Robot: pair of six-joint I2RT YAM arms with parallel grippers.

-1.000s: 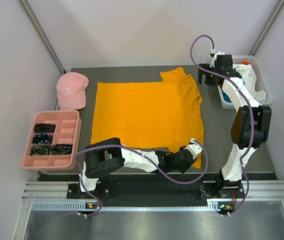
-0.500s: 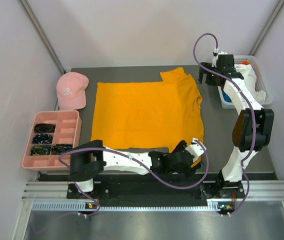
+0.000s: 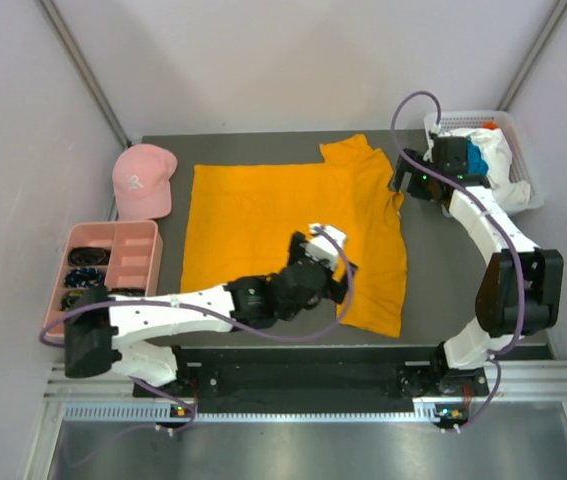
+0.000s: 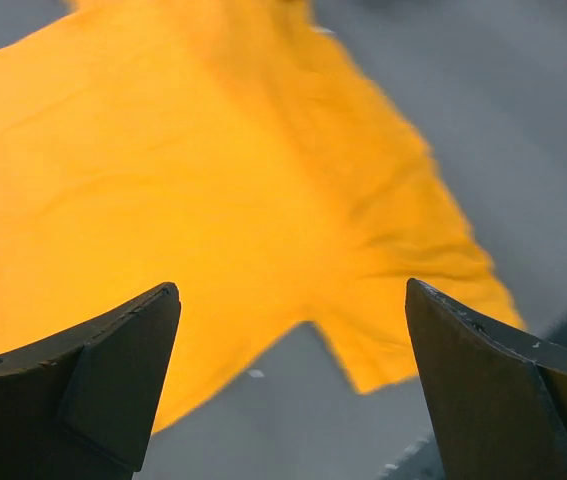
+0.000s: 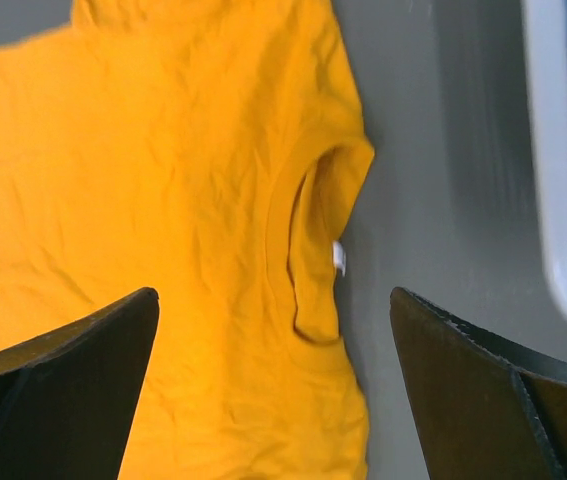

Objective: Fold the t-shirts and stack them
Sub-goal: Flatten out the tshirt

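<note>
Left hand (image 4: 290, 288): fingers apart, over the shirt (image 3: 253, 215).
Right hand (image 5: 274, 292): fingers apart, above the collar edge.
Room: a table (image 3: 433, 260) strip between shirt and basket (image 3: 525, 180).

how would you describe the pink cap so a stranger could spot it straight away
Start at the large orange-yellow cloth t-shirt spread flat across the dark table. Off its far left corner lies the soft pink baseball cap with a white logo. The pink plastic tray nearer the table's front edge is flat, rectangular and divided; the cap is rounded.
</note>
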